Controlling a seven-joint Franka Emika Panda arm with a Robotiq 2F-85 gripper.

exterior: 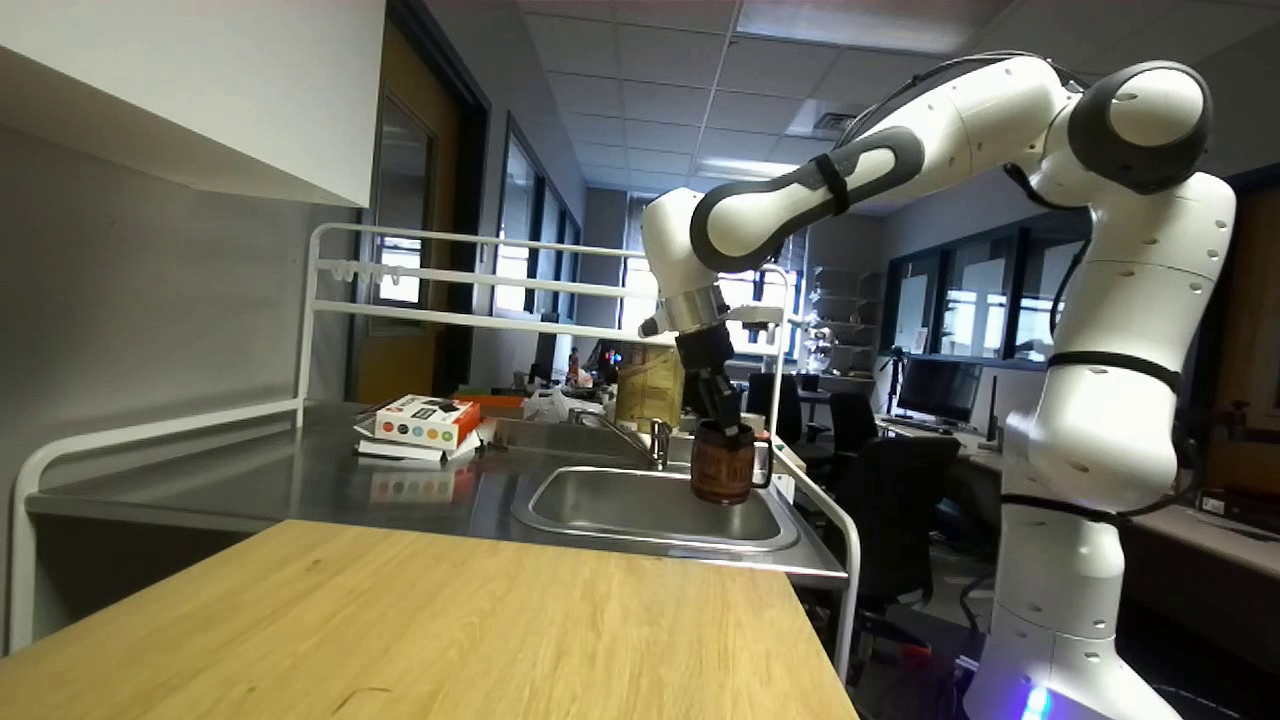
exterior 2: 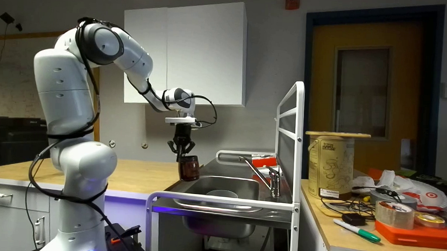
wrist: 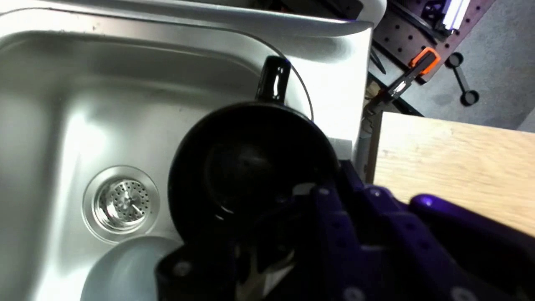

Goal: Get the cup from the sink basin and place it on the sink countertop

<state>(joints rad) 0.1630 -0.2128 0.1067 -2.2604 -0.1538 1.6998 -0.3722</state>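
The cup is a dark brown mug with a black handle, in both exterior views and in the wrist view. My gripper points down and is shut on the cup's rim, one finger inside the cup and one outside. It also shows in an exterior view and dark in the wrist view. The cup hangs roughly upright above the edge of the sink basin, on the wooden tabletop's side. The grey sink countertop rims the basin.
A pale bowl lies in the basin near the drain. The faucet stands behind the basin. A white rack frame borders the countertop. A red-and-white box lies on the countertop. The wooden tabletop adjoins it.
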